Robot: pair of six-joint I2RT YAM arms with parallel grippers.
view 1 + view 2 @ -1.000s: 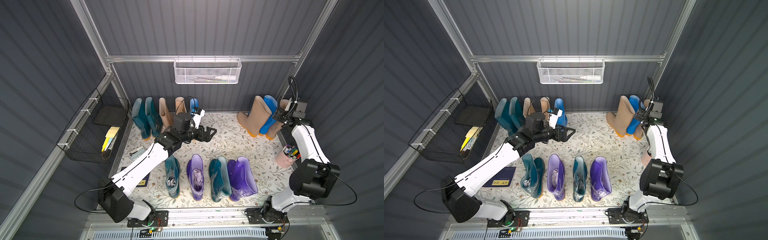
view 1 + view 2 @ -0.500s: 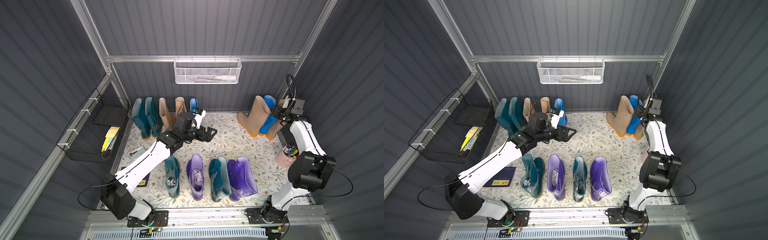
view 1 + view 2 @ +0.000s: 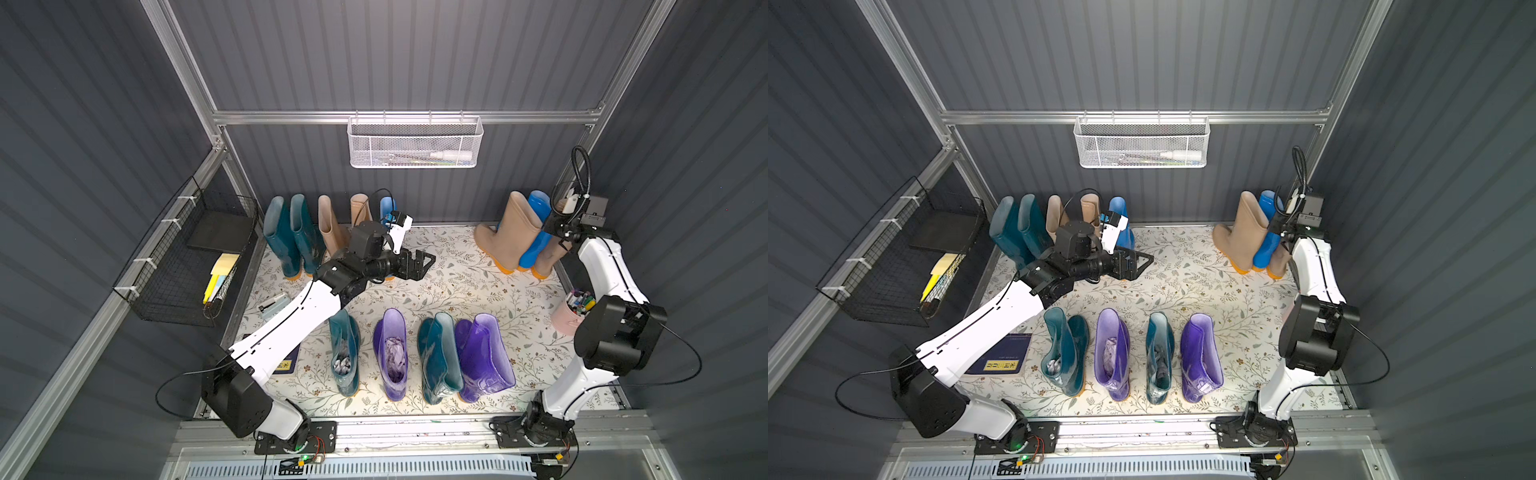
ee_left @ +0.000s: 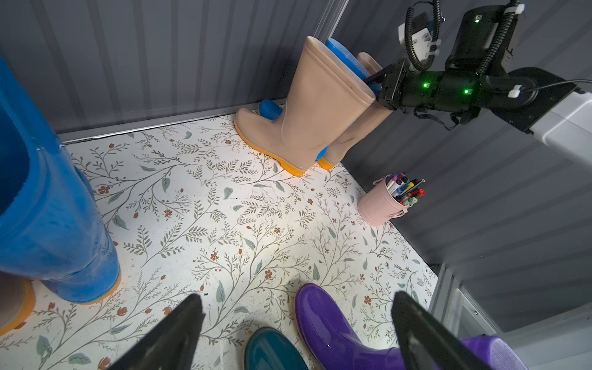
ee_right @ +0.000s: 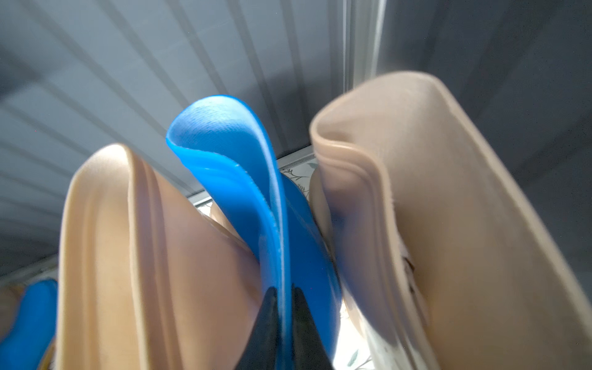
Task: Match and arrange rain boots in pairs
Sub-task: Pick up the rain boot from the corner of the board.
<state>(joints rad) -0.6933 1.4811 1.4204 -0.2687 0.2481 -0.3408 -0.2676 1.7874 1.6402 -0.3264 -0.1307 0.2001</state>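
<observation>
Two changes since a second ago: the right hand (image 5: 283,299) has moved in toward the back right corner, and its jaws, apart then, are now clamped tight on the top rim of the blue boot (image 3: 536,239). The left arm has only crept slightly rightward and no boot has visibly shifted. The wrist view is motion-blurred, but it shows the blue rim pinched thin between the dark tips, with the mouth squashed narrow. The blue boot stands sole-down on the desk (image 3: 457,282) in the back right corner, wedged between two beige boots (image 3: 509,237) that touch it on both sides. Its long axis is near vertical, with the top leaning toward the right wall. Its toe points to the robot's left along the back wall, peeking out behind the nearer beige toe in the left wrist view. The left hand (image 3: 424,262) hangs over the mid-back desk, spread wide and holding nothing; its black fingers (image 4: 179,330) are well apart. The second blue boot (image 3: 387,208) stands upright just behind it at the back wall, next to a beige pair (image 3: 330,228) and a teal pair (image 3: 278,237). The front row stands mouths-up and alternates teal (image 3: 345,353), purple (image 3: 392,353), teal (image 3: 440,357), purple (image 3: 482,353). The pink cup (image 3: 567,318) of markers sits by the right wall.
</observation>
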